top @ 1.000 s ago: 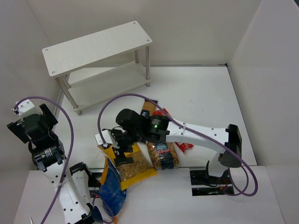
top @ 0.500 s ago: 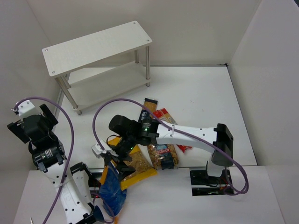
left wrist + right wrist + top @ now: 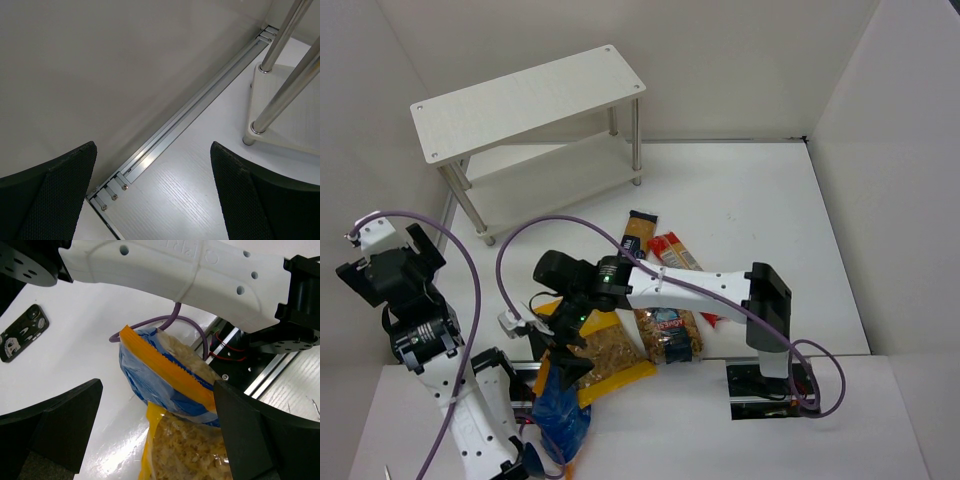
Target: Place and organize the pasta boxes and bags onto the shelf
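Note:
The blue bag (image 3: 563,408) with orange ends lies at the near edge beside the left arm's base. In the right wrist view the blue bag (image 3: 161,371) rests partly on the yellow windowed bag (image 3: 192,452). My right gripper (image 3: 563,350) hovers open just above both, one finger on each side and nothing touching; in its own view the right gripper (image 3: 159,412) frames the bag's orange end. The yellow bag (image 3: 612,352), clear blue-labelled bag (image 3: 672,337), navy-tan box (image 3: 640,228) and red pack (image 3: 678,252) lie mid-table. The white shelf (image 3: 530,98) stands at the back left. My left gripper (image 3: 388,264) is raised, open and empty.
The left arm's white link (image 3: 170,267) crosses close above the blue bag, with a purple cable (image 3: 172,322) looping behind it. A small dark flat object (image 3: 22,326) lies on the near surface. The left wrist view shows an aluminium rail (image 3: 200,107) along the wall and the shelf's silver legs (image 3: 282,92).
The right arm has swung left and toward the near edge, bringing its open gripper from over the yellow bag to over the blue bag. The left arm has not moved.

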You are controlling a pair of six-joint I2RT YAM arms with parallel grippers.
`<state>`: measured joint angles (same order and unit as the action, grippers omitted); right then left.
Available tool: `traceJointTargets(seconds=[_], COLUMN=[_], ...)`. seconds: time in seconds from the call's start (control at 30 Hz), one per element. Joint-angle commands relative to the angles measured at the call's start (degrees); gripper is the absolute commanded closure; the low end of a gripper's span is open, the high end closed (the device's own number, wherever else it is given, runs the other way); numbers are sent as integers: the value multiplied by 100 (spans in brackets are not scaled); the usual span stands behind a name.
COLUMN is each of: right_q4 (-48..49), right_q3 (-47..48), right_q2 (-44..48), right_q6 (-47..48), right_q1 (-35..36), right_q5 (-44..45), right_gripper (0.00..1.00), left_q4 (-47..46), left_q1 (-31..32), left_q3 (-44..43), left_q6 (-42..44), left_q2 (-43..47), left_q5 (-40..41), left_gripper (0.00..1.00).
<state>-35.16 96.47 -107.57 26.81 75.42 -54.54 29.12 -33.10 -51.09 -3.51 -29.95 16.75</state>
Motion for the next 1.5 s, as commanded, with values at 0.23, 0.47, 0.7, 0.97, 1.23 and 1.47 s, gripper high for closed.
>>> traceJointTargets(seconds=[0.23,0.47,0.7,0.97,1.23,1.47], right_q4=[-166,-228,-281,-281,-228,526], right_q3=[505,505,505,663,716,49], right_q2=[-282,-405,-519,-739,-801,-90], right_q6=[-193,-70,-70,-132,-246,-675], right_q1=[237,368,474,474,474,-271], right_q5=[-478,-636,-636,-523,-66,514], right_gripper=[4,10,17,31,100,100], left_q4=[-205,-205,-205,-205,-205,-205], left_q1=[-65,-65,-65,-65,-65,-65], left_q3=[20,20,20,20,20,73], left_q6=[-115,-115,-115,-115,-115,-62], left_q2=[139,139,139,192,245,245], left_q5=[-49,-49,-49,-49,-49,-102], left_gripper=[0,0,0,0,0,0])
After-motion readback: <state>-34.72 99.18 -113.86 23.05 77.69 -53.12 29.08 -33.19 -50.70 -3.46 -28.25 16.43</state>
